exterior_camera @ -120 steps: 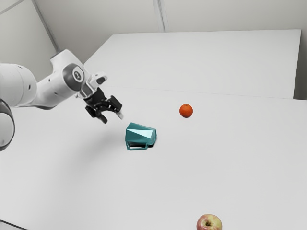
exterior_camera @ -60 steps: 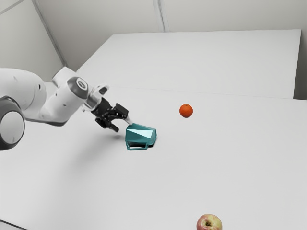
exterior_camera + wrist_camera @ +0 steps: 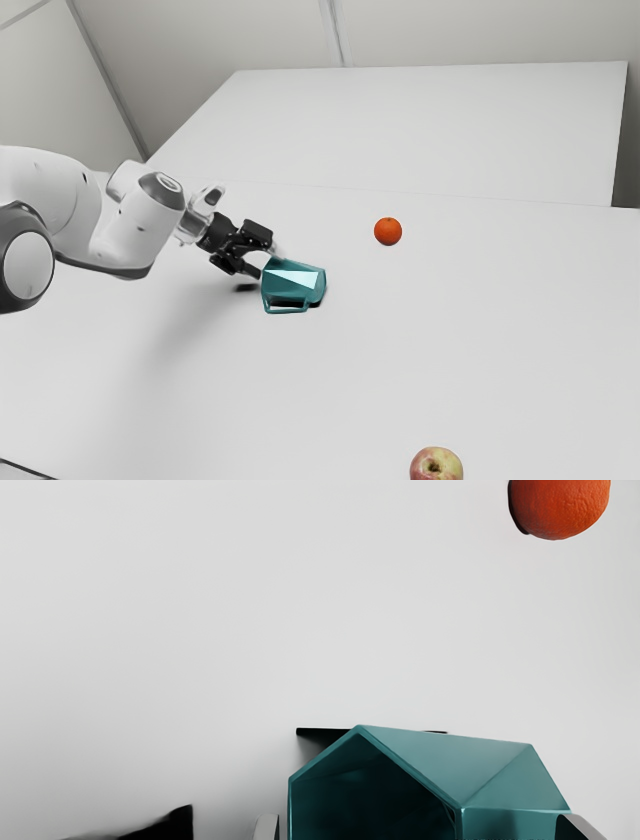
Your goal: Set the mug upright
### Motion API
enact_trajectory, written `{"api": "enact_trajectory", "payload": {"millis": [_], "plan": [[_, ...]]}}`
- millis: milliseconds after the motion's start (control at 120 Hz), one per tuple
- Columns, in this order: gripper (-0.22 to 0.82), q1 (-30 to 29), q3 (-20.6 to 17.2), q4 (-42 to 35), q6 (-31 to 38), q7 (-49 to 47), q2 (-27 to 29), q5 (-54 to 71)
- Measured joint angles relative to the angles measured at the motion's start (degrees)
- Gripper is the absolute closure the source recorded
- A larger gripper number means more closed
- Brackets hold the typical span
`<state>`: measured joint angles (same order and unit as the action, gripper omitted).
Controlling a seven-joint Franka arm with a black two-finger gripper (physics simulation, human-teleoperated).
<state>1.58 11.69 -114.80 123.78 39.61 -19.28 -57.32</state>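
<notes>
The black gripper (image 3: 266,262) is low over the table at the mug's open end, its fingers spread wide. The teal faceted mug (image 3: 296,282) lies on its side, mouth facing the gripper and handle (image 3: 287,309) on the side nearer the exterior camera. In the wrist view the gripper (image 3: 421,827) has one fingertip on each side of the mug (image 3: 510,780). A narrow gap separates one finger (image 3: 267,828) from the rim; the other (image 3: 577,828) overlaps the mug's edge, and contact there cannot be told.
An orange (image 3: 388,231) rests on the white table (image 3: 480,320), beyond the mug toward the exterior view's right; the wrist view includes the orange (image 3: 560,507) too. An apple (image 3: 436,464) sits at the exterior view's bottom edge, far from the mug.
My hand has come down and toward the exterior view's right, from above and beside the mug to its mouth. The mug, orange and apple have stayed where they were.
</notes>
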Motion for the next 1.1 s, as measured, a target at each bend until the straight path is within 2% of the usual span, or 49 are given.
{"api": "enact_trajectory", "payload": {"millis": [892,992,1100], "plan": [[0.00,1.0,0.0,-2.3,-2.2,8.1,0.0,-9.8],[0.03,1.0,0.0,-2.9,-2.3,8.8,0.0,-10.6],[0.10,1.0,0.0,-3.2,-2.3,9.4,0.0,-11.0]]}}
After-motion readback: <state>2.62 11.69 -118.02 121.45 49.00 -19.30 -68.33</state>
